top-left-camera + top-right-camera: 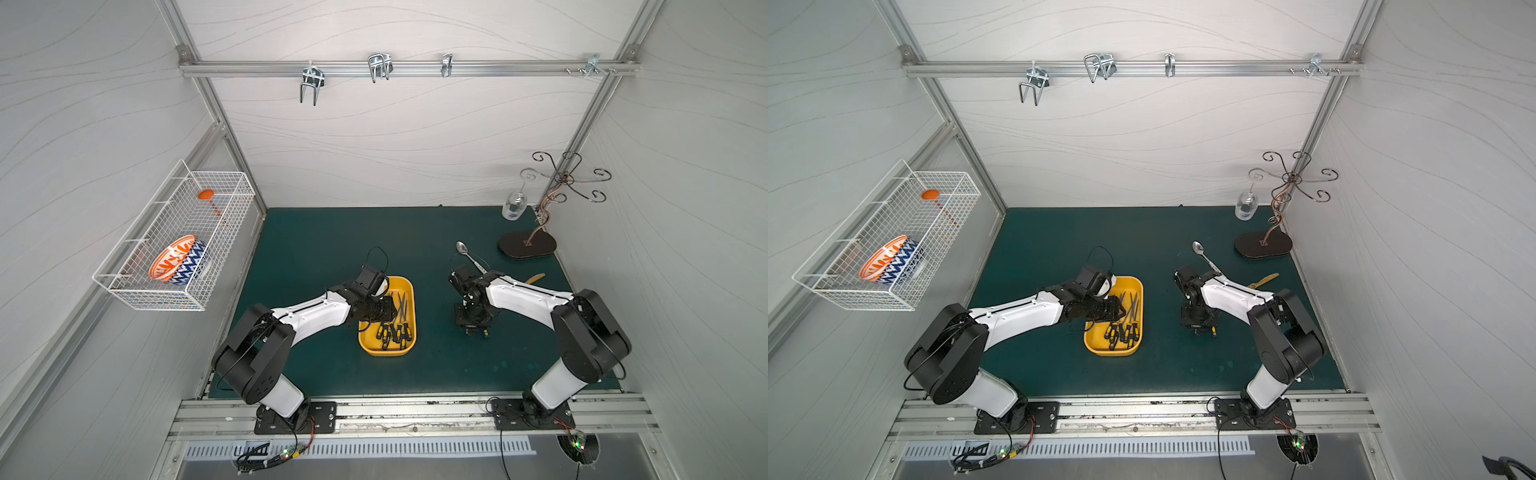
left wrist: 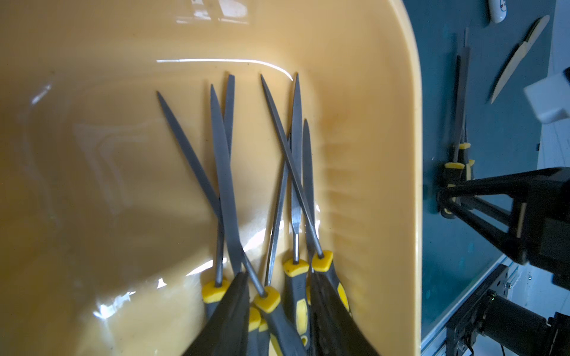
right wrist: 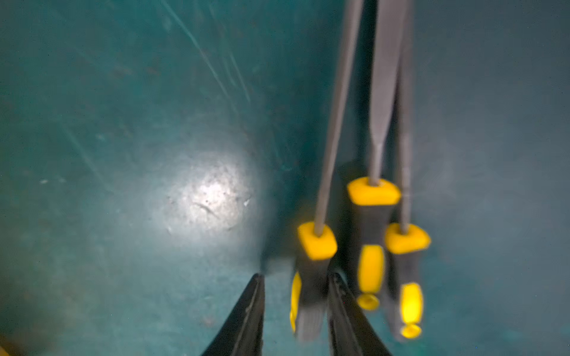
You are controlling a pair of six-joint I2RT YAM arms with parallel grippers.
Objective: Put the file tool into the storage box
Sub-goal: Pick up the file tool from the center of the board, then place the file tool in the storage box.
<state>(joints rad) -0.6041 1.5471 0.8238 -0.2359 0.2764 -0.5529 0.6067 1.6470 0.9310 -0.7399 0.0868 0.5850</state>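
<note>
Hanging on the left wall, a white wire basket (image 1: pixel 235 216) holds an orange-and-blue bowl (image 1: pixel 176 262). Next, the left arm reaches over the green tabletop (image 1: pixel 332 241) to the yellow box (image 1: pixel 369 343), which sits near the middle. Several files (image 2: pixel 293 185) lie in the box, handles bunched at the end nearer the arm bases, blades crossing. The left hand (image 2: pixel 277 292) sits low over those handles with its fingers partly spread. A few handles show between them, and none looks clamped.

Right of the box and well apart from it, the right hand (image 3: pixel 297 277) points down at three loose files (image 3: pixel 373 231) lying side by side on the tabletop. Its fingers stand partly open on either side of one file (image 3: pixel 313 271), at the handle. A gap shows on one side, so nothing is gripped, though this close view is blurred.

Beyond that hand lies a metal spoon (image 1: pixel 464 249), and farther right a wooden knife (image 1: pixel 536 277). A glass (image 1: pixel 514 205) and a curly hook stand (image 1: pixel 527 246) are in the back right corner.
</note>
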